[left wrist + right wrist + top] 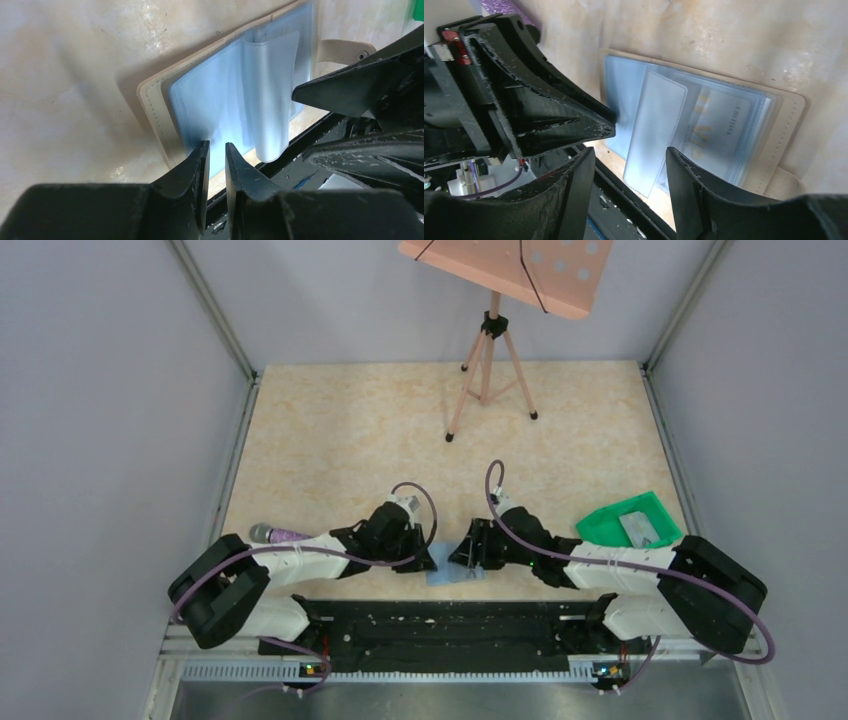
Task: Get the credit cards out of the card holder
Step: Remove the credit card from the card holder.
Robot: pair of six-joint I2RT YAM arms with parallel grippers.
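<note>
Where the bench (350, 440) meets its near edge, the card holder (452, 576) lies open and flat, blue panels up. Its long axis runs left to right between both claws.

- Left claw (216, 159): jaws nearly together over one panel's near edge. Pinching or merely pressing, cannot tell.
- Right claw (631, 175): jaws spread wide, empty, astride a loose clear sleeve (651, 135).
- Credit cards (719, 127): one printed card shows through the pockets of the panel away from the left claw, just beyond the right claw's tips and off to one side.
- Green tray (600, 525): holds a pale grey rectangle (645, 528), likely another card.

Judgement: the right claw is nearer and must clear the sleeve to reach the pocket.
</note>
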